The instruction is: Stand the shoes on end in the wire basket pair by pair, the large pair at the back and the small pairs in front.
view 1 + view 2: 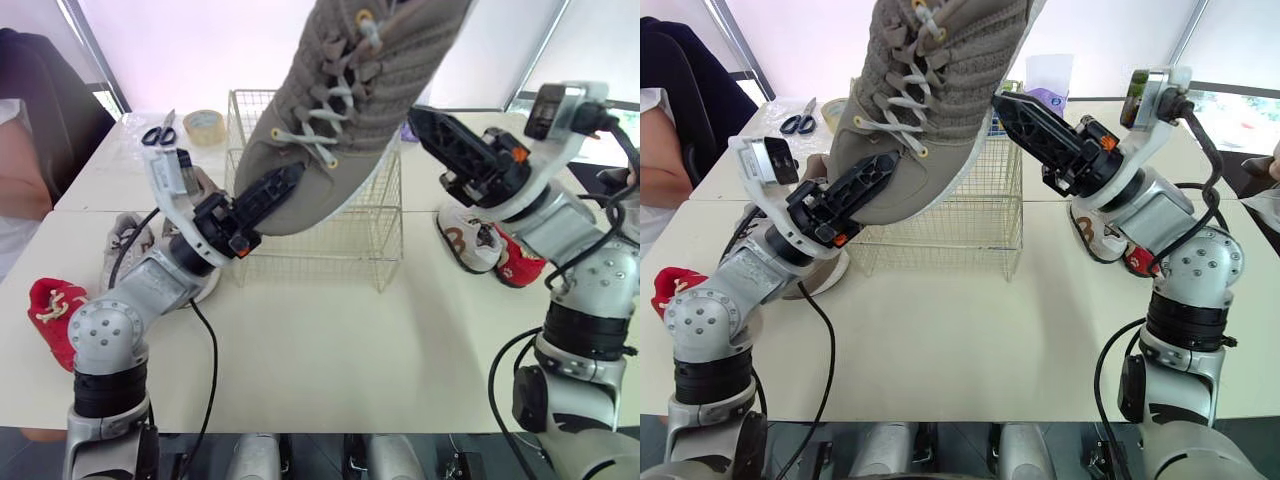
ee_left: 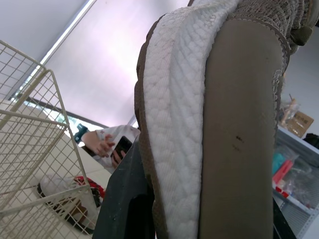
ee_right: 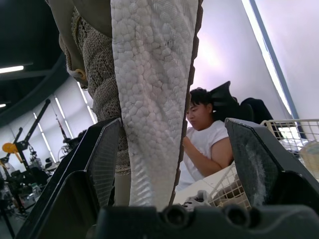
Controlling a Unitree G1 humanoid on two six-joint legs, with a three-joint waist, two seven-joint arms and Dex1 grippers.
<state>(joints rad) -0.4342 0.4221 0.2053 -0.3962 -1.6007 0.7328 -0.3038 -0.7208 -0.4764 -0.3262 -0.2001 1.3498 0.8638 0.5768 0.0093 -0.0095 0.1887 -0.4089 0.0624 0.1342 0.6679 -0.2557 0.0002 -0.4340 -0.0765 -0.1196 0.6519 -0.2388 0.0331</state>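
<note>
Large taupe knit sneaker [image 1: 350, 90] aloft over cream wire basket [image 1: 372, 245]: left gripper [image 1: 283, 187] pinches its toe; right gripper [image 1: 437, 130] spread astride its sole.

Silver screw-ringed arm joints [image 1: 105, 335], black cables [image 1: 205, 350], black left claw [image 1: 290, 180] and right claw [image 1: 420, 122], orange tabs [image 1: 238, 243]

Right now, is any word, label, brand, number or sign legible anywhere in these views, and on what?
None can be read.
large shoe: no legible brand on upper or sole.
small white shoe: a brown mark, too blurred to read.
tape roll: no print legible.
</note>
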